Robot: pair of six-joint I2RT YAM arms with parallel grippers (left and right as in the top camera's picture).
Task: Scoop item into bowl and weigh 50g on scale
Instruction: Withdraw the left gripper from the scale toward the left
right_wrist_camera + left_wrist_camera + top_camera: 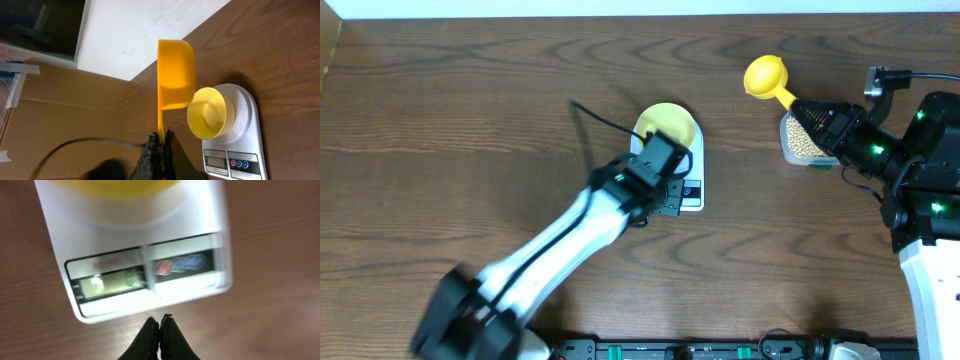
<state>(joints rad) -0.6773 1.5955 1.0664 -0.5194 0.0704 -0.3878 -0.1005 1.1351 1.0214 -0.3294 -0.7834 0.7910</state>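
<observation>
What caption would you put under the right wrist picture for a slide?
Right tool holds the yellow scoop by its handle; beyond it, the empty bowl sits on the scale.

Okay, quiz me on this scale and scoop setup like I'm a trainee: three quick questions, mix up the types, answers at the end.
1. True or false: the bowl sits on the scale.
2. What does the right gripper hold? A) the yellow scoop, by its handle; B) the bowl; C) nothing.
3. Fill in: the left gripper, near the scale's front edge, has its jaws ____.
Key: 1 true; 2 A; 3 shut.
</observation>
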